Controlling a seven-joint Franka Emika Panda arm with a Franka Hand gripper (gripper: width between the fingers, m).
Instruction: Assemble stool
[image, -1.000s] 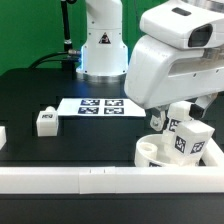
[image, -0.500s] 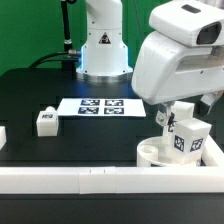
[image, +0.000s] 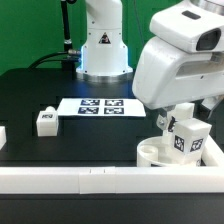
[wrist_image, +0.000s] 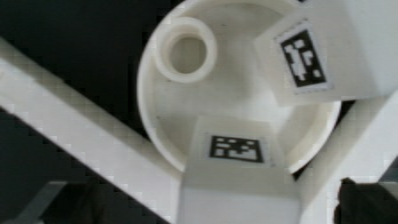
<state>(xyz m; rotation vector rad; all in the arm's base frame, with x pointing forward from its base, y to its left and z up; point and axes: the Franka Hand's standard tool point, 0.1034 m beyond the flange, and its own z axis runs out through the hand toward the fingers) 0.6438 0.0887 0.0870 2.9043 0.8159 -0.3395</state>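
Wrist view, gripper (wrist_image: 210, 198) wide open astride leg (wrist_image: 237, 150), above seat (wrist_image: 222, 100)

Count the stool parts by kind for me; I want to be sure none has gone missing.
Seat: 1
Legs: 3, two on the seat, one apart from it
Total: 4
White piece cut off at the exterior view's left edge: cannot tell, not counted

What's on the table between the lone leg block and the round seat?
Nothing. In the exterior view, only bare black table separates the leg block from the seat.
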